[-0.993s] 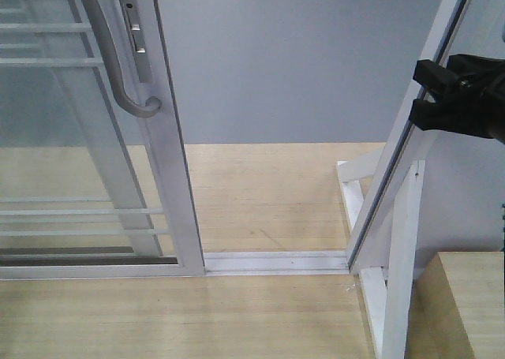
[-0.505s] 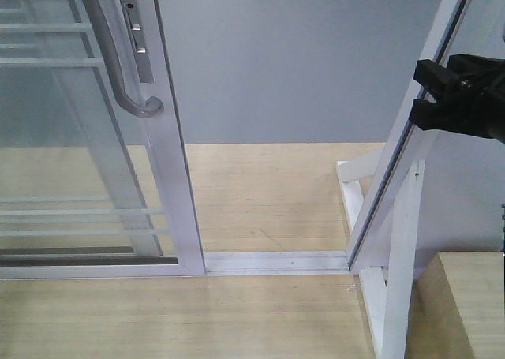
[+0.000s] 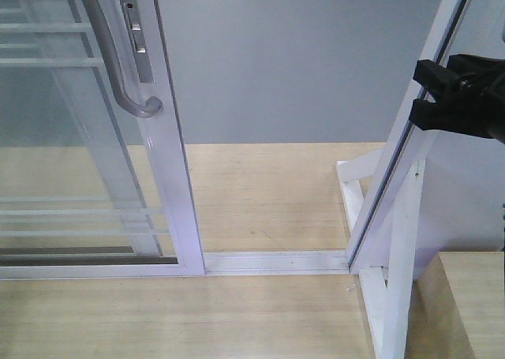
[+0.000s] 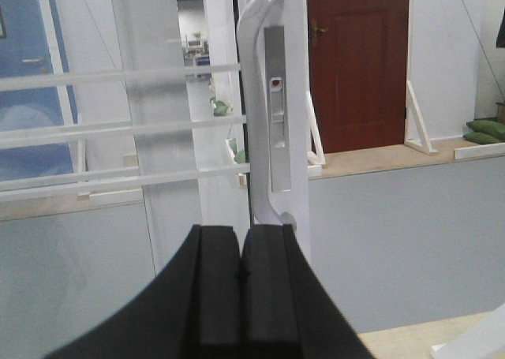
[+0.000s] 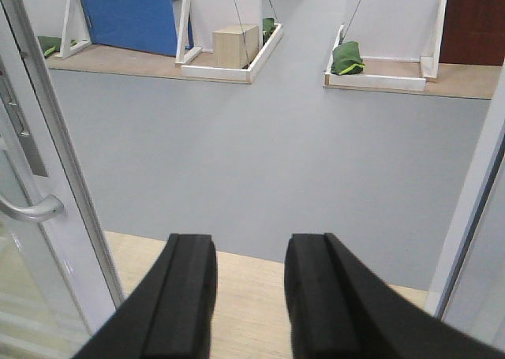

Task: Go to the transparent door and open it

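The transparent door stands at the left of the front view, white-framed glass with thin white bars. Its curved grey handle runs down the right stile. The doorway beside it stands open to the grey floor. In the left wrist view my left gripper is shut and empty, just below and in front of the handle and its lock plate. My right gripper is open and empty, aimed through the doorway; it shows at the right of the front view. The handle's end shows in the right wrist view too.
A leaning white frame post with a brace stands at the right, close to my right gripper. A floor track crosses the doorway. A wooden block sits at the bottom right. Beyond lie grey floor, a wooden box and green bags.
The door's handle and stile have not moved in the front view. My right gripper has not moved.
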### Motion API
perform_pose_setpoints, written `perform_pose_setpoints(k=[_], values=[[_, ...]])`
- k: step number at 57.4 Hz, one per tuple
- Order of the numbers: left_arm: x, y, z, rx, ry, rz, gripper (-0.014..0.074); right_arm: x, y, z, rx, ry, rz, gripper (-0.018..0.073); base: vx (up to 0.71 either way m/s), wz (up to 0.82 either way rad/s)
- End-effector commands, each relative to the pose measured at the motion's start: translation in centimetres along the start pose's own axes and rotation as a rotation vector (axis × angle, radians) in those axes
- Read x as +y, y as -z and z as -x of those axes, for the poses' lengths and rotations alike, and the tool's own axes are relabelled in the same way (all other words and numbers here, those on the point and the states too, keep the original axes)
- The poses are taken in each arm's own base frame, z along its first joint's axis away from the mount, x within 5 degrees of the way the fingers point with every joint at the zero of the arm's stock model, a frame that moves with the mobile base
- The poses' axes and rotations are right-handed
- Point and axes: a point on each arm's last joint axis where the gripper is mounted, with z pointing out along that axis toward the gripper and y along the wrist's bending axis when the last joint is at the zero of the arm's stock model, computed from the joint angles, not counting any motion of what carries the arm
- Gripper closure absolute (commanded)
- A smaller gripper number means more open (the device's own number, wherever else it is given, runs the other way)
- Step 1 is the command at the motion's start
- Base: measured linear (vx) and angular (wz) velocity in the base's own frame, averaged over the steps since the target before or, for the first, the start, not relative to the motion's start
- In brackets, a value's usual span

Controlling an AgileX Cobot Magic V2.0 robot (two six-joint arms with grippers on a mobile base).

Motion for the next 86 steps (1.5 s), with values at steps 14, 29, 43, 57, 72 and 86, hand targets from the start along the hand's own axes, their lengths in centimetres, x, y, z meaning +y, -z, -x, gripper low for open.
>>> perform_pose_setpoints(k=[14,29,43,57,72,86], values=[[0.0,0.0,-0.6,0.006,0.011,0.0,0.0601,-0.4,0.5,1.5,-0.075,-0.001,-0.041,0.0257,0.0,0.0],[-0.1,0.0,-0.8,0.022,0.011,-0.002,0.0601,-0.4,0.5,1.5,-0.075,-0.001,-0.041,0.0257,0.0,0.0],[-0.1,0.0,-0.8,0.022,0.011,-0.002,0.0601,-0.6,0.9,1.9,-0.109,0.049,-0.073,0.0341,0.0,0.0],[-0.1,0.0,-0.8,0.022,0.011,-0.002,0.0601,-0.6,3.9,3.2,-0.217,0.193,-0.092,0.0572,0.0,0.0],[-0.1,0.0,-0.8,0.023,0.011,-0.002,0.0601,-3.2,8.6,-2.7,-0.275,-0.037,-0.283,0.0568,0.0,0.0],[-0.1,0.0,-0.8,0.023,0.011,-0.002,0.0601,-2.7,11.5,-9.4,-0.284,0.057,-0.355,0.0565,0.0,0.0]])
